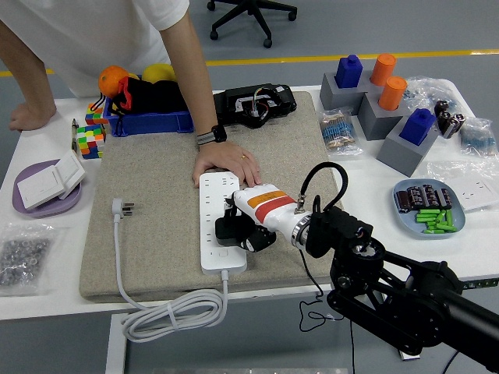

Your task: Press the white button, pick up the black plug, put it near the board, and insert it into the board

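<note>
Right hand: clenched around the chunky black plug, frame centre.
Plug: over the long white power board.
Person's hand: flat on the board's upper end.

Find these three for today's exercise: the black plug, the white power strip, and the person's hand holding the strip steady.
black plug (227,230), head view, on its body, in the robot's hand.
white power strip (212,248), head view, on its bare lower part.
person's hand (224,163), head view, on its back.
</note>
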You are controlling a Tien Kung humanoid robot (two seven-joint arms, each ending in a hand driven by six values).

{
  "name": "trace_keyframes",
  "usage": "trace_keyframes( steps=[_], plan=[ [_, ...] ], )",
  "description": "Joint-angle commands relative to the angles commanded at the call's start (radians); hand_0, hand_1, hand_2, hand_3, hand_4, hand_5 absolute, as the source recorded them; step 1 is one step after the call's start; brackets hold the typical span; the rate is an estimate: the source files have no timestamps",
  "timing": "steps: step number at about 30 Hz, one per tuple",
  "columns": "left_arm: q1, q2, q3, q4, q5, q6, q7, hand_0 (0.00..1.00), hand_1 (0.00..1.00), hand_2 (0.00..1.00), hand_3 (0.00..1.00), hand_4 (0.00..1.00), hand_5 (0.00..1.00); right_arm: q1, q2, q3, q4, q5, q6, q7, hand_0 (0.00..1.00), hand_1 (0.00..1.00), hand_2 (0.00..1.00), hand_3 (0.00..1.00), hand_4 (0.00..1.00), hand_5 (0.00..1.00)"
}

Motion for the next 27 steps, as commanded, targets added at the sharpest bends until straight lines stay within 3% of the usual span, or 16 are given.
trace_keyframes(
  steps=[12,18,19,24,25,27],
  plan=[
    [0.005,0.001,0.001,0.000,-0.002,0.000,0.001,0.790,0.739,0.712,0.771,0.555,0.484,-0.006,-0.006,0.006,-0.032,0.006,0.002,0.008,0.363,0.440,0.546,0.499,0.851,0.013],
    [0.005,-0.001,-0.003,0.000,0.000,0.001,0.001,0.790,0.739,0.712,0.770,0.555,0.485,-0.015,-0.021,0.040,0.010,0.017,0.037,0.015,0.363,0.438,0.546,0.499,0.851,0.015],
    [0.006,-0.001,-0.004,0.000,0.000,0.001,0.001,0.790,0.739,0.712,0.770,0.555,0.484,-0.016,-0.022,0.048,0.022,0.021,0.045,0.017,0.461,0.499,0.561,0.549,0.866,0.046],
    [0.007,-0.002,-0.009,0.000,0.005,0.001,0.001,0.790,0.739,0.712,0.770,0.555,0.484,-0.020,-0.020,0.090,0.063,0.056,0.112,-0.016,0.461,0.499,0.561,0.549,0.866,0.046],
    [0.007,-0.002,-0.009,0.000,0.005,0.002,0.000,0.790,0.739,0.712,0.770,0.555,0.485,-0.020,-0.019,0.096,0.070,0.063,0.127,-0.023,0.597,0.632,0.686,0.703,0.964,0.160],
    [0.007,-0.003,-0.012,0.000,0.003,0.003,0.000,0.790,0.739,0.712,0.770,0.555,0.485,-0.019,-0.019,0.103,0.076,0.067,0.150,-0.029,0.597,0.632,0.686,0.703,0.964,0.160]
  ],
)
